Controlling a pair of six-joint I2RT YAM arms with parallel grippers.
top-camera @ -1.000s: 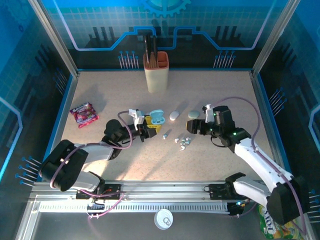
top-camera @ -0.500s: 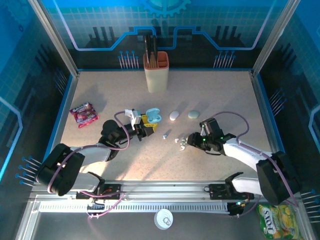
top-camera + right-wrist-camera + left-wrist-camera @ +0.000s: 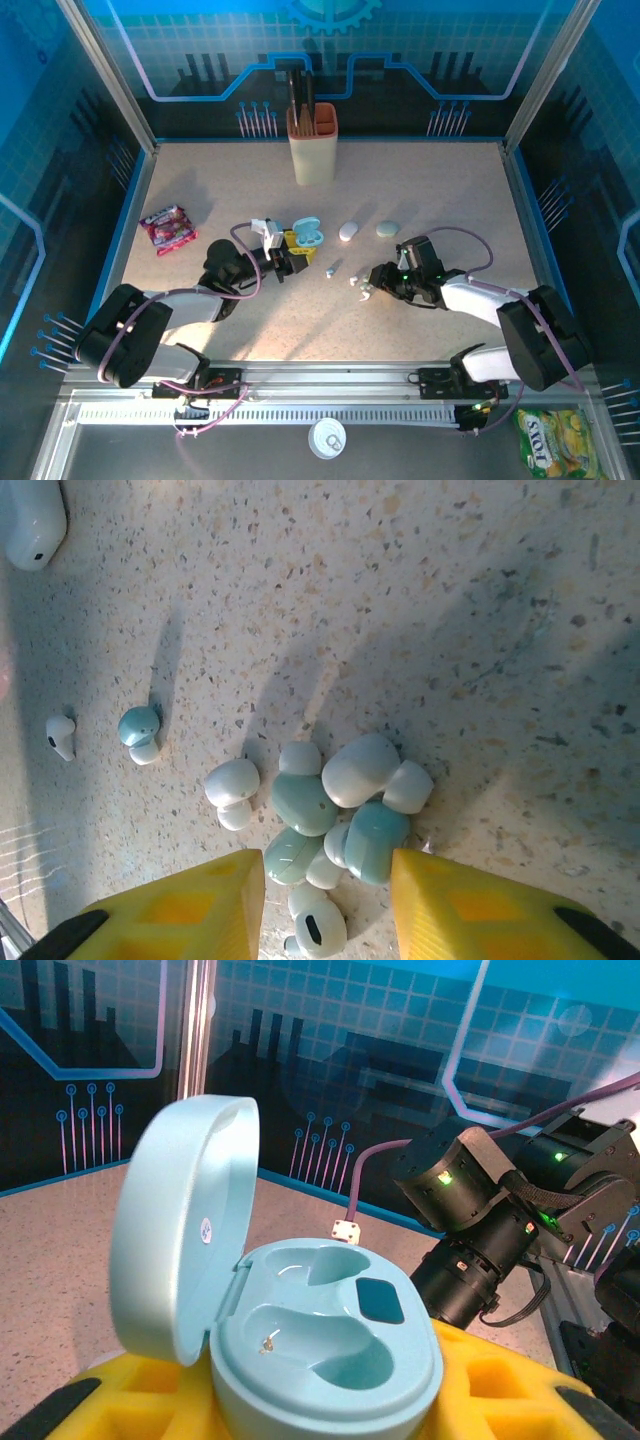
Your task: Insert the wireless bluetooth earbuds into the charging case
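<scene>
Our right hand (image 3: 374, 279) has dropped from its raised place further back and now sits low on the heap of earbuds (image 3: 340, 810) on the counter (image 3: 420, 600). Its yellow pads (image 3: 180, 910) have drawn in from a wide spread to a narrow gap. A few pieces of the heap lie between them, one whitish bud deepest in the gap. We cannot tell whether the pads already pinch a piece or merely straddle the heap. A teal piece lies against the inner edge of one pad, but nothing looks lifted.

Two stray buds (image 3: 138, 732) lie apart from the heap, off to one side.

Across the counter, our left hand (image 3: 296, 247) has barely shifted. It stays clenched around the teal charging case (image 3: 320, 1360), held upright with its lid (image 3: 180, 1230) swung open. Both sockets (image 3: 315, 1332) are empty.

We judge that the reach has ended and the pick has begun, while no bud has gone in. The heap is tight, so the closing pads may catch two pieces or squeeze one out sideways. A clean single grasp matters before the carry over to the waiting case.
</scene>
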